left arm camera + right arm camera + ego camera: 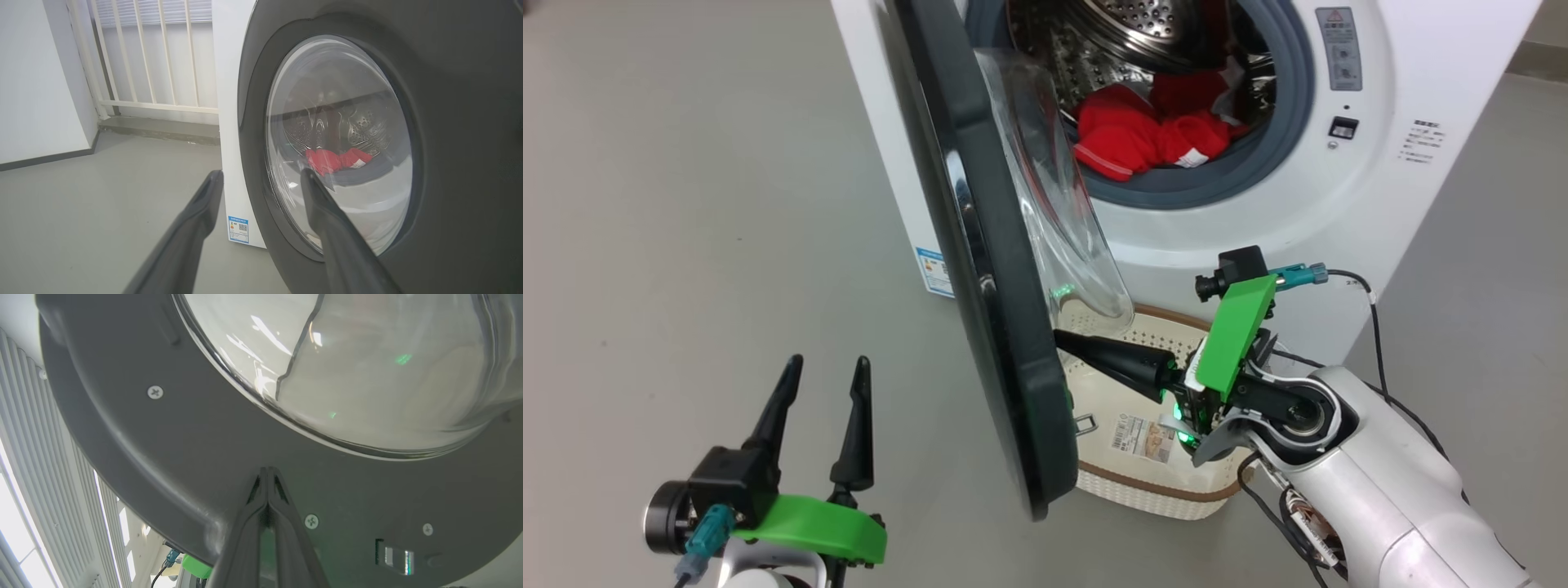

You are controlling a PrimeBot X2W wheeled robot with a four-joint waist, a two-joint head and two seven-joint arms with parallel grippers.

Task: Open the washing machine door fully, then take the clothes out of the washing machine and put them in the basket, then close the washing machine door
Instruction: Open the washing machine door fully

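Pushing falls to your right gripper (1063, 337); shut and empty, its tips touch the inner face of the door (1005, 327), half open to its left; your left gripper (827, 363) gapes empty outside.

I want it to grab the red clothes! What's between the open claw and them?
The washing machine door: in the left wrist view, the clothes show through its glass beyond the left gripper.
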